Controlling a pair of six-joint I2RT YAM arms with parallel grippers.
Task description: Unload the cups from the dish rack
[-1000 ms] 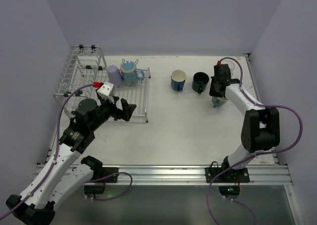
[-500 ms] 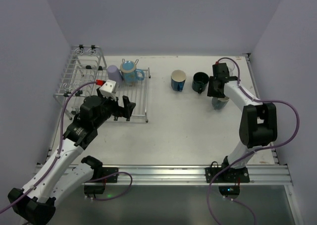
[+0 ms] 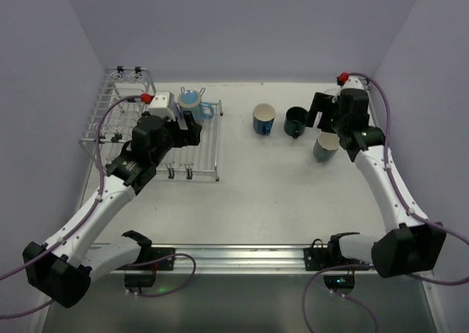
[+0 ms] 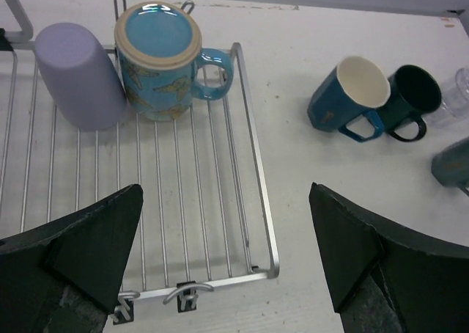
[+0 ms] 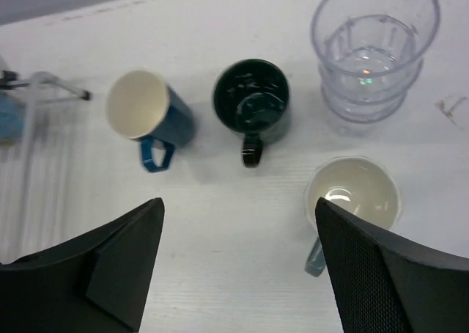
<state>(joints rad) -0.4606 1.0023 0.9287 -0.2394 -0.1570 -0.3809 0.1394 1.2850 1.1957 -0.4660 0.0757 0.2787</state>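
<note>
Against the frame a second back, the right gripper (image 5: 238,227) has let go of the pale cup (image 5: 355,201) and lifted off it. Its jaws now stand wide apart with nothing between them, above the four cups on the table (image 3: 278,194). The pale cup stands alone and upright, cream inside showing, just near of the clear glass (image 5: 370,50) and right of the dark teal mug (image 5: 253,105). The blue mug (image 5: 146,116) with its cream interior stands left of that. The left gripper (image 4: 226,223) has advanced from the near edge of the dish rack (image 4: 245,164) to hang over the flat grid, jaws wide and empty. Two cups remain on the rack at its far end: the lavender cup (image 4: 79,76) and the patterned light blue mug (image 4: 165,61), touching side by side. Hidden or unclear: in the top view the left wrist covers the lavender cup, and the right gripper overlaps part of the clear glass. In the left wrist view the right edge crops the clear glass and the pale cup, and the rack's taller basket section falls outside the frame. In the right wrist view the rack shows only as a blurred corner at the left edge. I cannot tell whether the patterned mug stands upright or inverted.
</note>
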